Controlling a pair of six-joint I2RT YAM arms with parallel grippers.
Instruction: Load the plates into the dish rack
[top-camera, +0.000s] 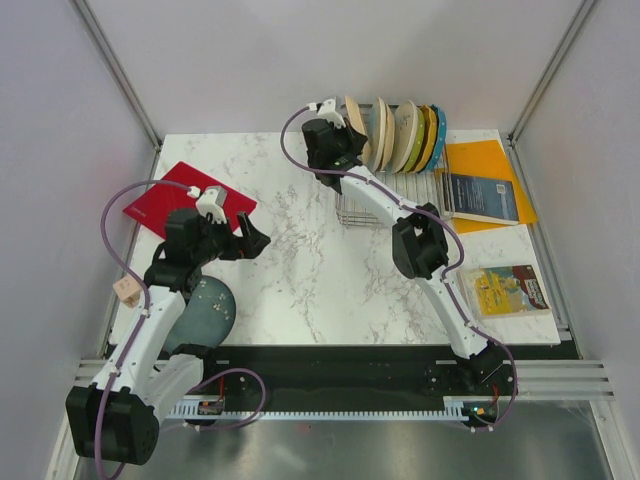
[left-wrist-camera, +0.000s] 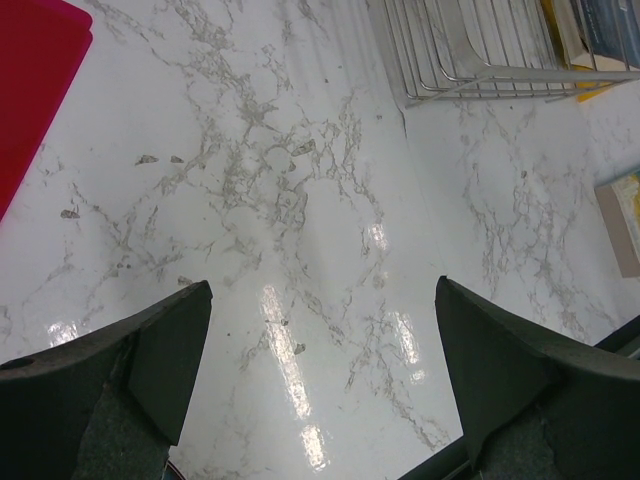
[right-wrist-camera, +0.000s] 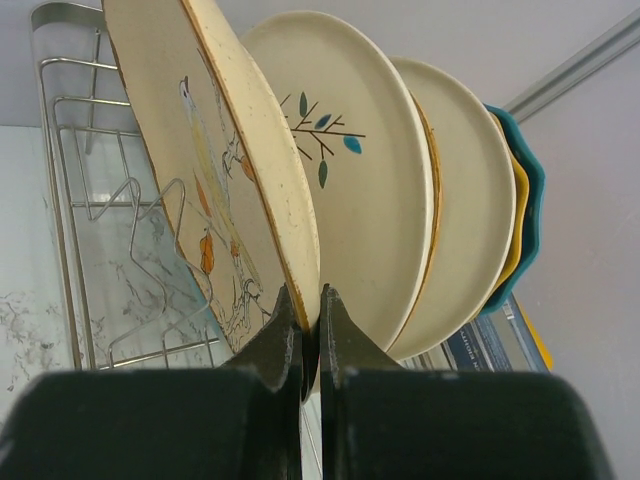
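Observation:
My right gripper (right-wrist-camera: 310, 310) is shut on the near rim of a cream plate with a bird drawing (right-wrist-camera: 200, 170). The plate is held on edge over the dish rack (right-wrist-camera: 90, 210), at the left end of a row of several upright plates (top-camera: 405, 135). Right behind it stands a cream plate with a branch drawing (right-wrist-camera: 350, 170). A dark speckled plate (top-camera: 208, 312) lies flat on the table under my left arm. My left gripper (top-camera: 250, 240) hangs open above bare marble, with nothing between its fingers (left-wrist-camera: 170, 350).
A red mat (top-camera: 185, 200) lies at the back left. Right of the rack are an orange folder (top-camera: 495, 160) and a dark book (top-camera: 480, 195), with a yellow packet (top-camera: 510, 290) nearer. A small tan block (top-camera: 127, 290) sits at the left table edge.

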